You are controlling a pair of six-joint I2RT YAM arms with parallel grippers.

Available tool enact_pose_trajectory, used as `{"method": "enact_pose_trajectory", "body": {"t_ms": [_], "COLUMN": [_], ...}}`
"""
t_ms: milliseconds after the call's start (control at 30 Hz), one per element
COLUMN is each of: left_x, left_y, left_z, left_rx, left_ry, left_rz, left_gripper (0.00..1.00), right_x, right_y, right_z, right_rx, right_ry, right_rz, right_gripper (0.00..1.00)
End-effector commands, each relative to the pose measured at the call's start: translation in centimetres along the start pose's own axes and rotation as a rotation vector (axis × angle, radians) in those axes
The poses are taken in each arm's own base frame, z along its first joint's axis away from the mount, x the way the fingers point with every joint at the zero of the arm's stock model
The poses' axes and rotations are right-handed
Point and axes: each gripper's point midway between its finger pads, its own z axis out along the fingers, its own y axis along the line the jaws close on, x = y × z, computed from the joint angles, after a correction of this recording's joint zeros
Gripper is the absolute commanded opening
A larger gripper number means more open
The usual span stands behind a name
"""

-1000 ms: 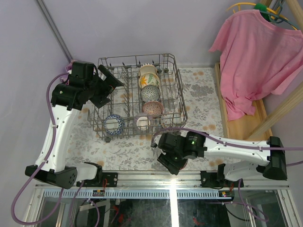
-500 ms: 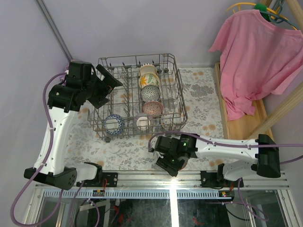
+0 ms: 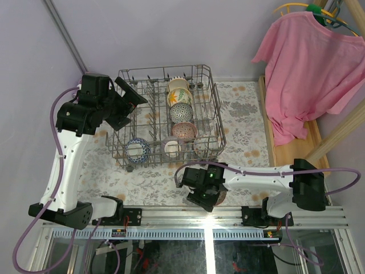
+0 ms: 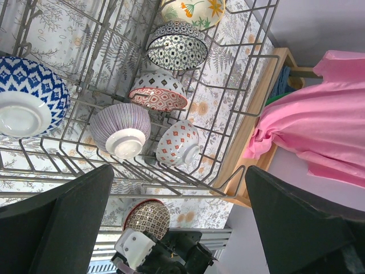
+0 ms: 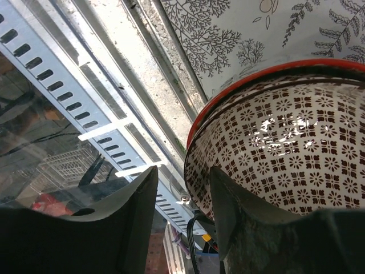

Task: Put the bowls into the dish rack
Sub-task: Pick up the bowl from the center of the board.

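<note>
Near table [image 3: 142, 184] edge | right gripper [image 5: 181, 184] astride red-rimmed bowl [image 5: 285, 142], grip unclear | left gripper [image 4: 178, 174] spread beside dish rack [image 3: 213, 108] | pink shirt [image 3: 308, 68] hanging

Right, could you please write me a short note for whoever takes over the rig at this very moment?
Left gripper: jaws open, empty, above the left side of the dish rack.
Right gripper: jaws open, straddling the rim of the red-rimmed bowl at the near edge of the table; not clamped yet.
Done: at least six bowls are in the dish rack, most in its right half, plus a blue bowl at the front left.
Left to do: close on the red-rimmed bowl, lift it and set it in the dish rack.
</note>
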Motion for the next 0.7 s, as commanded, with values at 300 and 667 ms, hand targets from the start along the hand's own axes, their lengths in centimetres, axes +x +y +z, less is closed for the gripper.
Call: {"method": "enact_pose_trajectory", "body": {"t_ms": [300,667], "left_x": [-0.3,-0.3], "left_y": [-0.3,-0.2], "left_z": [-0.6,-0.5], "left_rx": [0.014,0.014], "left_ry": [-0.021,-0.022], "left_rz": [-0.004,-0.008], "left_gripper": [1.0,1.0], "right_x": [-2.1,-4.1], "right_y": [-0.1,-0.8], "right_z": [-1.5,-4.7], "right_rx": [0.034,0.104], "right_ry": [-0.057,-0.124], "right_rz": [-0.051,-0.048], "right_gripper": [0.3,0.13]}}
